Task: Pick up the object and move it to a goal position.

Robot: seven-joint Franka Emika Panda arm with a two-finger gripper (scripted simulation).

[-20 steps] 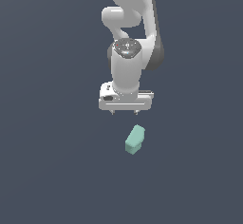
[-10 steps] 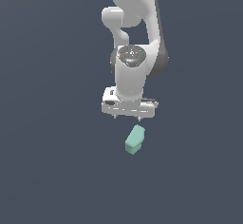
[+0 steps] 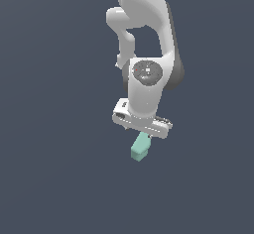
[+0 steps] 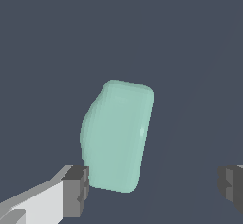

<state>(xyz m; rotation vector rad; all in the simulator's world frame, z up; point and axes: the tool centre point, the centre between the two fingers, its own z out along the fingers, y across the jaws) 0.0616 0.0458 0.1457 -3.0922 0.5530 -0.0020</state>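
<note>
The object [image 3: 140,146] is a small mint-green block lying on the dark grey floor, its far end hidden under the white hand of the arm in the exterior view. In the wrist view the object [image 4: 117,135] fills the middle, close below the camera. My gripper [image 4: 154,187] is open, with one dark fingertip [image 4: 76,191] right beside the block's end and the other fingertip [image 4: 231,184] far off to the side. In the exterior view the gripper [image 3: 142,129] hangs just above the block and its fingers barely show.
The white Panda arm [image 3: 145,34] rises behind and above the block. Flat dark grey floor [image 3: 54,168] lies all around.
The arm has come down and turned a little; the hand now covers the top end of the block, which has not moved.
</note>
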